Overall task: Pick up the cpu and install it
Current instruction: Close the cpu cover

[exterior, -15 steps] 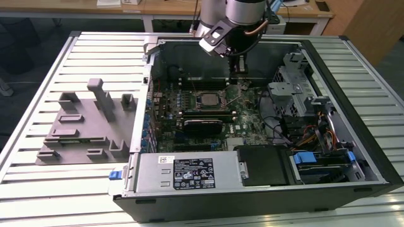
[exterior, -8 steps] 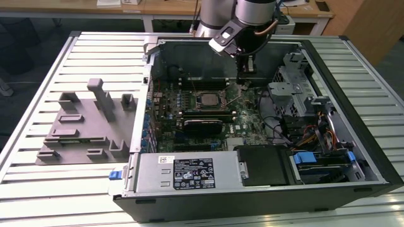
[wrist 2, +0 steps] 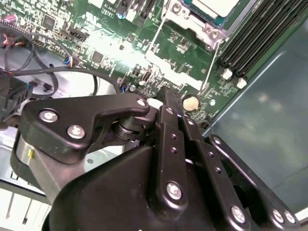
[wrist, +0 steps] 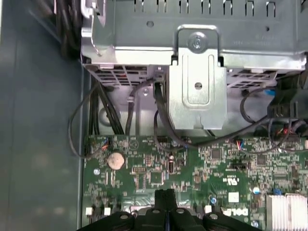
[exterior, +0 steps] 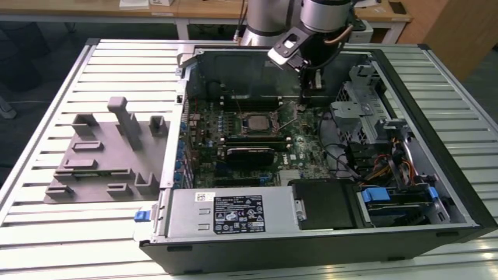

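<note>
The cpu [exterior: 256, 122] is a silver square lying flat in the motherboard socket inside the open computer case [exterior: 186, 105]. In the second wrist view the cpu [wrist 2: 217, 6] shows with the socket's metal frame around it and a thin lever wire [wrist 2: 212, 60] beside it. My gripper [exterior: 302, 105] reaches down into the case, just to the exterior view's right of the socket and a little above the board. Its fingers [wrist: 166, 196] are pressed together with nothing between them. In the second wrist view the gripper [wrist 2: 166, 97] tip hangs over the green board near a coin battery [wrist 2: 191, 102].
A metal drive cage [wrist: 197, 82] with black cables stands close past the fingertips. Memory slots [wrist 2: 250, 38] run beside the socket. A power supply [exterior: 233, 213] fills the case's near side. A grey fixture with posts [exterior: 101, 157] sits on the slatted table at the exterior view's left.
</note>
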You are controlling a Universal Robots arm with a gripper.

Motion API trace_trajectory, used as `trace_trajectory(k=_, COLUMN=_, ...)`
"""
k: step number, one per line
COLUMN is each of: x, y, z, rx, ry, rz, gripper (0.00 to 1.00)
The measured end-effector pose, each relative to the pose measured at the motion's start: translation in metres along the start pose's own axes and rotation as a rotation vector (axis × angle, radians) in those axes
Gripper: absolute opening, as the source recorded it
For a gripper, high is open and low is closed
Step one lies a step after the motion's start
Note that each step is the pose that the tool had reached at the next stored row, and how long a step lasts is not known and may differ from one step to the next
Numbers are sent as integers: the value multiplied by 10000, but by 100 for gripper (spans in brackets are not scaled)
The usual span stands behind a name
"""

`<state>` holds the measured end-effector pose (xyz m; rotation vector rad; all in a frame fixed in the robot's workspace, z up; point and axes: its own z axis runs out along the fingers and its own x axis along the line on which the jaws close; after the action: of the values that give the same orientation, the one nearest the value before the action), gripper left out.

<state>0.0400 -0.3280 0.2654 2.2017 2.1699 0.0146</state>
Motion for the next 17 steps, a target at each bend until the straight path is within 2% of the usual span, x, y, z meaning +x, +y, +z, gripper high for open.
trace_trajectory(k=6, x=3, y=8, z=105, rx=-4, ry=1, rz=0, gripper=11)
trace_trajectory(k=10, x=5, y=44, z=151, rx=-4, ry=1, rz=1, gripper=11)
trace_trajectory(k=17, x=9, y=45, z=263, rx=-4, ry=1, rz=1, gripper=11)
